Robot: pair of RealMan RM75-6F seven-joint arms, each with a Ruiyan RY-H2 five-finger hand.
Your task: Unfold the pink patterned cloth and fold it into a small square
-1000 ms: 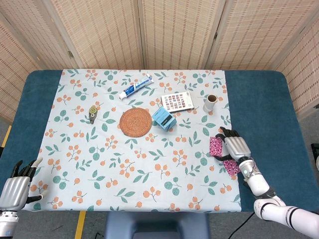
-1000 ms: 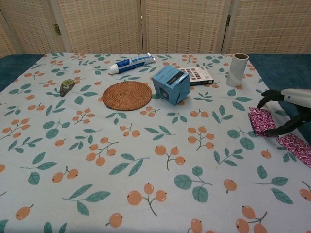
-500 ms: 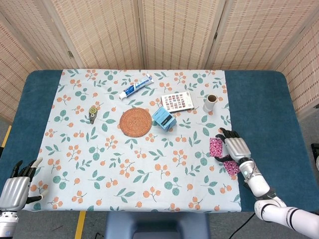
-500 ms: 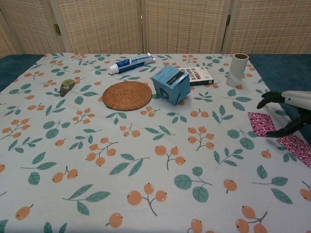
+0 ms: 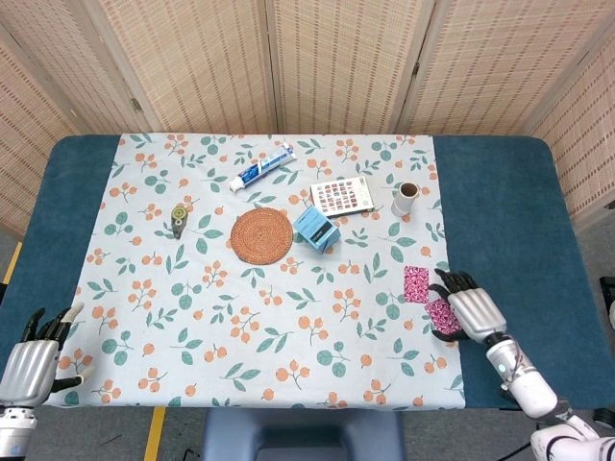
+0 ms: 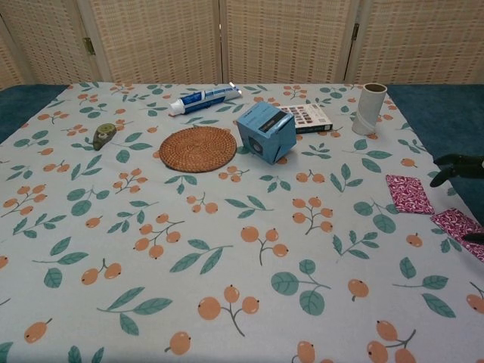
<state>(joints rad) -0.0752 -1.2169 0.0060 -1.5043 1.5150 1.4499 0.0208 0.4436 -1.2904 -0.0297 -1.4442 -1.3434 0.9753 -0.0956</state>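
Note:
The pink patterned cloth shows as two flat patches lying corner to corner near the floral tablecloth's right edge: a square patch (image 5: 416, 282) (image 6: 409, 193) and a second patch (image 5: 441, 314) (image 6: 457, 224) nearer to me. My right hand (image 5: 475, 312) (image 6: 460, 162) sits at the right side of the nearer patch with its fingers spread and arched, gripping nothing; the chest view shows only its dark fingertips at the frame edge. My left hand (image 5: 30, 364) hangs off the table's near left corner with its fingers apart and nothing in it.
On the floral tablecloth (image 5: 240, 317) lie a toothpaste tube (image 5: 260, 170), a woven coaster (image 5: 261, 235), a tilted blue box (image 5: 316, 228), a patterned booklet (image 5: 343, 194), a cardboard tube (image 5: 405, 198) and a small green tape dispenser (image 5: 179, 219). Bare blue table (image 5: 509, 221) runs along the right.
My right hand has drawn back toward the near right, off the square pink patch, which now shows in full and lies flat. The left hand has not moved.

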